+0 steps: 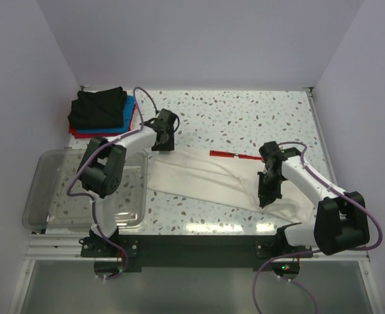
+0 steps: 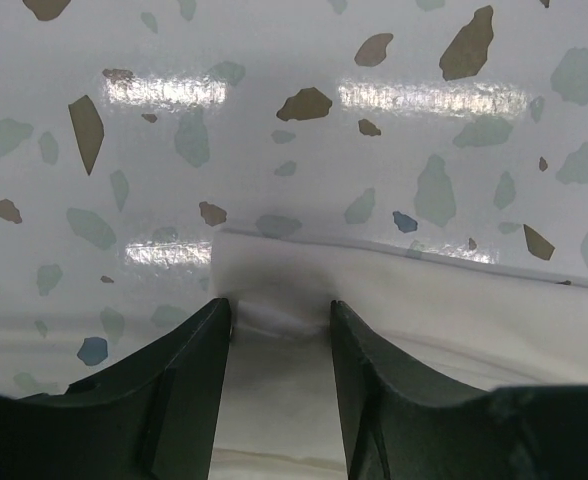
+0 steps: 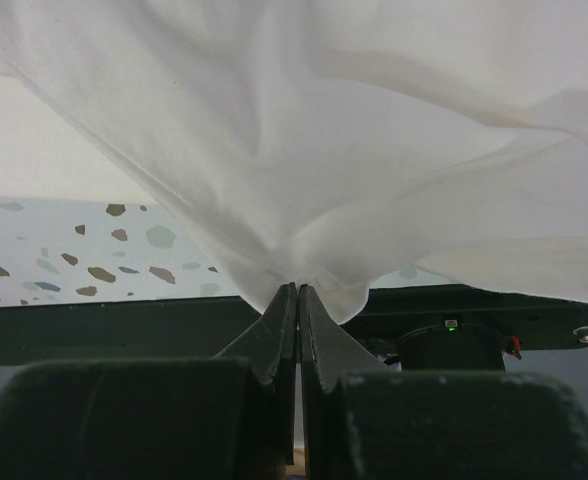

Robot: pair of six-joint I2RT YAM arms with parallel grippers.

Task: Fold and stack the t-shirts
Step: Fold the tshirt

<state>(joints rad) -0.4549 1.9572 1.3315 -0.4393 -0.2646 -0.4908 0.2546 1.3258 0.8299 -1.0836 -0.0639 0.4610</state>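
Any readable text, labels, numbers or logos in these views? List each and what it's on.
None readable in any view.
Red print on the white t-shirt: only a thin strip shows, with no letters to make out.
Folded stack and tub: no markings visible.

The left arm (image 1: 128, 139) and right arm (image 1: 308, 175) share white links, black joints, looping purple cables (image 1: 137, 89) and dark wedge-shaped pincer fingers (image 2: 174, 400).

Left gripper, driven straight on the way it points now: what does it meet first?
Left gripper: likely the white t-shirt edge between its open jaws, then the table. Depth unclear.
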